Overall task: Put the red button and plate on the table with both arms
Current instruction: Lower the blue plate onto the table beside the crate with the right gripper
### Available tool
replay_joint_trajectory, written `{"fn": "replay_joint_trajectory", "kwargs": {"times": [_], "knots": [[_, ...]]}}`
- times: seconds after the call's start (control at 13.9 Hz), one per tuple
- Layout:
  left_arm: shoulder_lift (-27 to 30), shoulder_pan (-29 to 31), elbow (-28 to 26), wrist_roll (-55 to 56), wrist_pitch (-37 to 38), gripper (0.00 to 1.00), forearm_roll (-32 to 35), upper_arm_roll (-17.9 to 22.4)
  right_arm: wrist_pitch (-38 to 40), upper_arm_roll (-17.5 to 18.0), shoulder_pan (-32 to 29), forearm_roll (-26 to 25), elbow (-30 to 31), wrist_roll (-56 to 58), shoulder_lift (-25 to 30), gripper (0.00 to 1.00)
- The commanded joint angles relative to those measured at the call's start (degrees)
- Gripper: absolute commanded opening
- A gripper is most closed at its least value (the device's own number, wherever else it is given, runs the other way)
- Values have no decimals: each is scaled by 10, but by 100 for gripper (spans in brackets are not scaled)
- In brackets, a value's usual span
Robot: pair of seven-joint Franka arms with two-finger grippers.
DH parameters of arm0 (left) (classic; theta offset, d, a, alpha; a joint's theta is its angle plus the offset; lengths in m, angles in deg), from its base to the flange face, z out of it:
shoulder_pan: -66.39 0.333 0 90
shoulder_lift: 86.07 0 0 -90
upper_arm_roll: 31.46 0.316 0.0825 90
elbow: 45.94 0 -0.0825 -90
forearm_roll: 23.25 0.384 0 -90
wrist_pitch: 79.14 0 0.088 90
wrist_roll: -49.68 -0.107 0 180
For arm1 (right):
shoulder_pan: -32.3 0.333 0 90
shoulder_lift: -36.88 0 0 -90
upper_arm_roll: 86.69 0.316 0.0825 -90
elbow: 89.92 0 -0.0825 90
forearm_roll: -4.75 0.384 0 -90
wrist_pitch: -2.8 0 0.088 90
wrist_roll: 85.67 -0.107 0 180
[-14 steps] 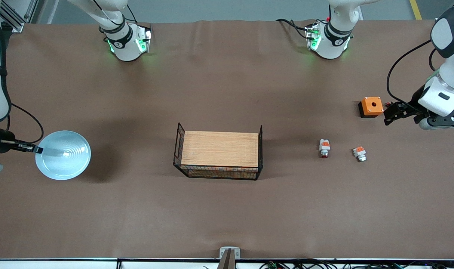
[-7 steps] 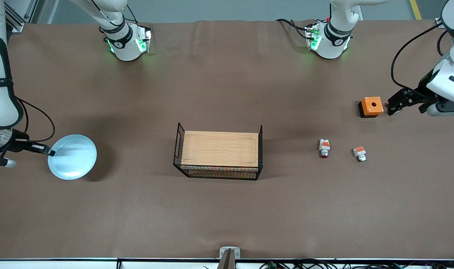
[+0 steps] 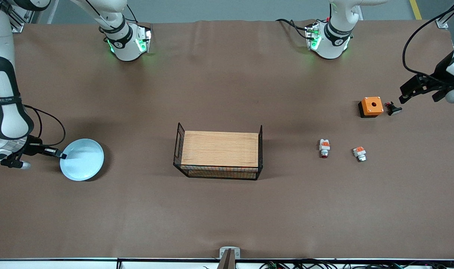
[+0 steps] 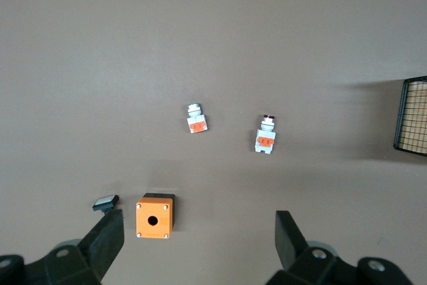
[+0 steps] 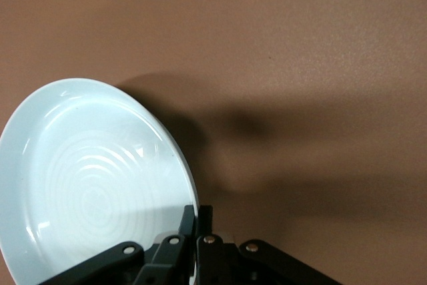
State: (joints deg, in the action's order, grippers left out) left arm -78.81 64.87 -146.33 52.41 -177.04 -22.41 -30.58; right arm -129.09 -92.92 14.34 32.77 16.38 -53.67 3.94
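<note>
Right claw [image 3: 58, 154] pinches the round pale-blue plate [image 3: 83, 160] by its rim at frame left, low for set-down on the brown counter [image 3: 227, 209]. Left claw [image 4: 197, 241] hangs wide open and empty at upper right, above the orange box [image 3: 371, 106]; the tiny white red-tipped button [image 3: 324, 148] lies free.

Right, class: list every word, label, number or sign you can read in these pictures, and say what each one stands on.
Dark lettering on the right arm: too blurred to read.
A round mark on each arm base: too small to read.
Plate, rack, orange box, red button, grey-tipped switch: no text shows.
</note>
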Motion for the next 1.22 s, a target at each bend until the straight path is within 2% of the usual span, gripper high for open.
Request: {"fn": "replay_joint_trajectory", "kwargs": {"times": [0.0,0.07,0.14,0.22,0.29,0.5,0.72,0.86,1.0,1.15], "knots": [[1,-2,36,3,42,100,-8,3,-10,12,-13,19,-2,16,-7,3],[0,-2,46,7,55,100,-8,3,-10,12,-14,19,-2,15,-8,7],[0,-2,50,7,64,100,-8,2,-10,12,-12,19,-4,16,-8,21],[-1,-2,54,7,64,100,-9,1,-8,12,-10,19,-8,16,-8,66],[-3,-2,58,6,64,100,-9,0,-9,12,-9,18,-11,16,-8,100],[-4,-4,60,3,64,100,-10,-2,-3,13,7,12,-25,12,3,100],[-3,-6,60,5,65,100,-10,-4,13,10,36,-8,-22,3,46,100],[-3,-7,60,10,65,100,-10,-4,49,10,48,-63,-24,-61,82,100],[-3,-7,60,10,65,100,-10,-4,113,11,74,-132,-35,-161,124,100],[-4,-8,59,10,65,100,-10,-4,191,11,104,-175,-62,-237,155,100]]}}
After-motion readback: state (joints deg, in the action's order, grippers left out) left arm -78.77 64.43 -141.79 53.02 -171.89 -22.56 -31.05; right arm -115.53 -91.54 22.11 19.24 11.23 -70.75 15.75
